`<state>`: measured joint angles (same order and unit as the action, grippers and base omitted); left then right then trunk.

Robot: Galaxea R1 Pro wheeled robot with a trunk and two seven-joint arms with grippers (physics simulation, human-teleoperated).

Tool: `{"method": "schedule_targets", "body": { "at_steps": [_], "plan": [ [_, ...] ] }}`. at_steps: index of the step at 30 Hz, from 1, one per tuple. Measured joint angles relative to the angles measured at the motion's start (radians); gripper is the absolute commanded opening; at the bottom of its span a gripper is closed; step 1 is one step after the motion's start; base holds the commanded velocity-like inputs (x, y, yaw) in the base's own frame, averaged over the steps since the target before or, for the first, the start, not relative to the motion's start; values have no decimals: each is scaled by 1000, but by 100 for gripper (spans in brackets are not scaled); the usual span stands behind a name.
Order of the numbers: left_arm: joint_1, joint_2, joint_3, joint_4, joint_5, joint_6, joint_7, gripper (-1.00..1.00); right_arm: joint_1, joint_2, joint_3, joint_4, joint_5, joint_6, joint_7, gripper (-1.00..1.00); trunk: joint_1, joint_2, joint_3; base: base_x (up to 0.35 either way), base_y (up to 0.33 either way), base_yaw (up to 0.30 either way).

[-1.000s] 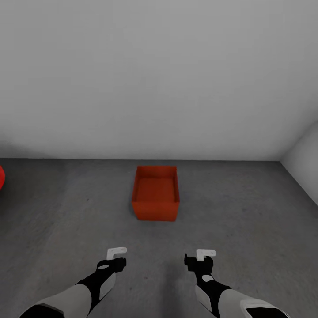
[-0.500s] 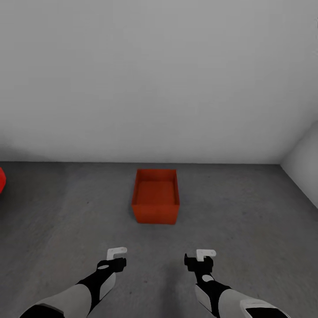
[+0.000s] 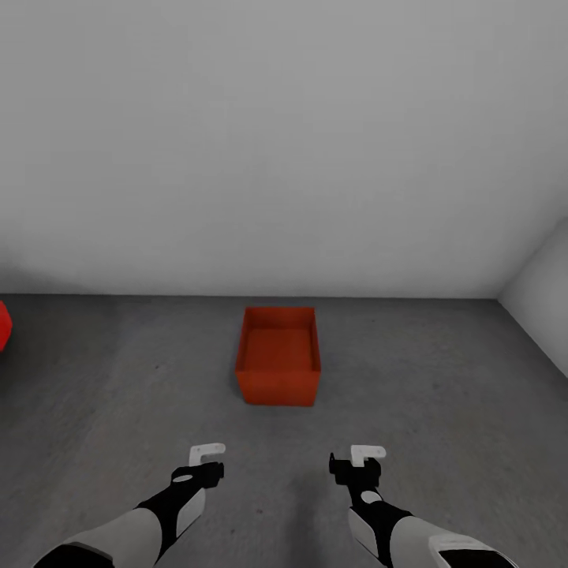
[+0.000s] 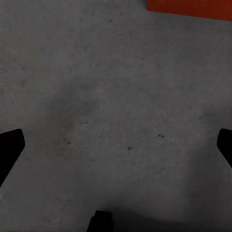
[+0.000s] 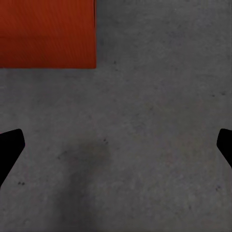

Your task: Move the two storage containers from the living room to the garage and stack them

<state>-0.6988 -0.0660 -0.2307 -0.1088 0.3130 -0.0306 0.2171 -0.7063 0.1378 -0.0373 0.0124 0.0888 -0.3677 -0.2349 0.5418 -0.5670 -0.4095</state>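
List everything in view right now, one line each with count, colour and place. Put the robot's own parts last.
Open red-orange rectangular storage container: one, red-orange, empty, on the floor ahead of the robot, midway between the two arms.
Rough concrete-like floor: one, dark grey, mottled, under the container and grippers.
Plain walls: two, pale grey, meeting in a corner at the far right.
Rounded red object: one, red, cut off at the left edge; cannot tell what it is.
Left gripper: one, white-tipped, open, above the floor.
Right gripper: one, white-tipped, open, above the floor.

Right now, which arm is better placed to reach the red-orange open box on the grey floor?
Neither clearly. The red-orange open box sits on the grey concrete floor, centred ahead between both open, empty grippers. The right gripper has a slight edge over the left gripper: its wrist view shows more of the box.
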Motion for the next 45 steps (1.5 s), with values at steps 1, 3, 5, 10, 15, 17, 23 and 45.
{"method": "schedule_targets", "body": {
  "at_steps": [1, 3, 5, 10, 15, 17, 23, 45],
  "plan": [
    [0, 2, 0, 1, 3, 0, 0, 100, 0, 0, 0, 1, 0, 0, 0, 100, 0, 0, 2, 0, 0, 0],
    [0, 6, 1, 2, 13, 0, 1, 100, 0, 0, 0, 3, 0, 0, 0, 100, 0, 0, 5, 0, 0, 0],
    [0, 9, 1, 2, 24, 0, 0, 100, 0, 0, 0, 4, 1, 0, 0, 100, 0, 0, 8, 0, 0, 0],
    [0, 14, 0, 3, 71, 0, 0, 100, 0, 0, 0, 5, 1, 0, 0, 100, 0, 0, 16, 0, 0, 0],
    [0, 17, -1, 3, 88, -1, -1, 100, 0, 0, 0, 5, 1, 1, 0, 100, 0, 0, 25, 0, 0, 0],
    [0, 17, -1, 3, 90, -1, -2, 100, 0, 0, 0, 6, 1, 1, 0, 100, 0, 0, 28, 0, 0, 0],
    [0, 17, -2, 2, 92, -1, -2, 100, 0, 0, 0, 6, 1, 1, 0, 100, 0, 0, 38, 0, 0, 0],
    [0, 17, -2, 4, 92, -7, -2, 100, 0, 0, 0, 6, 1, 1, 1, 100, 0, 0, 74, 0, 0, 0]
  ]
}}
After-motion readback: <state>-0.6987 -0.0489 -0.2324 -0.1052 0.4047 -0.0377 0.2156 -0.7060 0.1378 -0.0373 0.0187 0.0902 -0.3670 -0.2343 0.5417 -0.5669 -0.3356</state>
